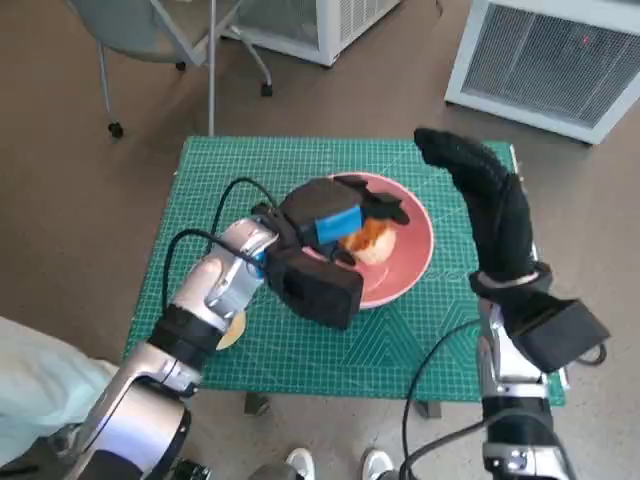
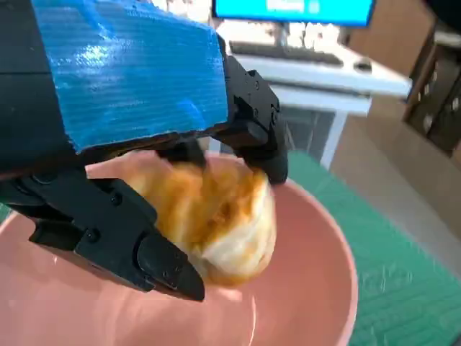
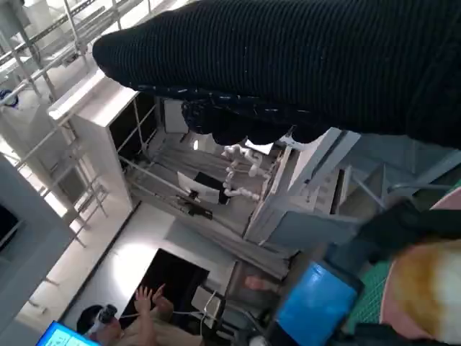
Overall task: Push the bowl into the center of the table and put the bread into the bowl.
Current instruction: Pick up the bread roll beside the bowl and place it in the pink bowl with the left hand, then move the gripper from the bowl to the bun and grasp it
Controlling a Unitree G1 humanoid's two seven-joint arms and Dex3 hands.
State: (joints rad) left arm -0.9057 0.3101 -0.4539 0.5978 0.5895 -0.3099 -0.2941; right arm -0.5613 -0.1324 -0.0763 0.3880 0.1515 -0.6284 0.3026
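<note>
The left hand (image 1: 335, 222) is gripping the bread (image 2: 216, 220), its fingers (image 2: 122, 231) clamped round it inside the pink bowl (image 1: 405, 268), near the counter's (image 1: 200, 180) middle. The right hand (image 1: 478, 180) is hovering beside the bowl, fingers extended together, holding nothing.

Head view: even, bright indoor light, soft shadows, wide-angle bending at the edges; left wrist view: glare on the blue tape (image 2: 130, 68), bread (image 2: 216, 216) slightly soft, background blurred; right wrist view: dark glove (image 3: 302, 65) against bright, washed-out, tilted surroundings.
</note>
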